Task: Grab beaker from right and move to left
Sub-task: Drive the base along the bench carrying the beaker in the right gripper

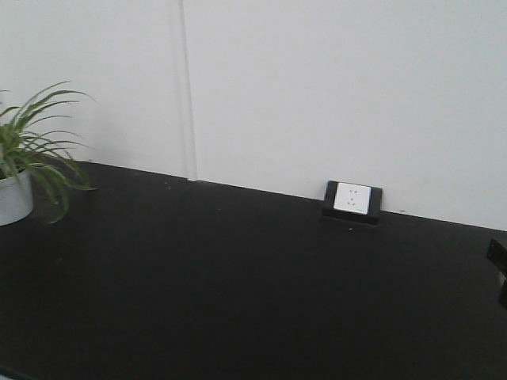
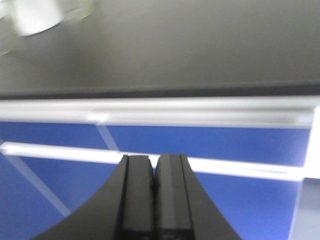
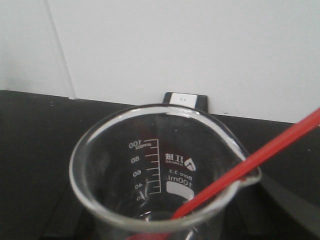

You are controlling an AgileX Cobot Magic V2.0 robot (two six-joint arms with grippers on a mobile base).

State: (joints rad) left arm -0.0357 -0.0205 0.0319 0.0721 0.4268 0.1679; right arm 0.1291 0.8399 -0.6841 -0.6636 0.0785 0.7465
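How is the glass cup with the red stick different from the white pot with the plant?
The beaker is see-through glass; the pot is solid white. The beaker has measuring marks printed on it; the pot looks plain. A red rod leans out of the beaker, while green leaves spill from the pot. Both are open at the top with something sticking out.
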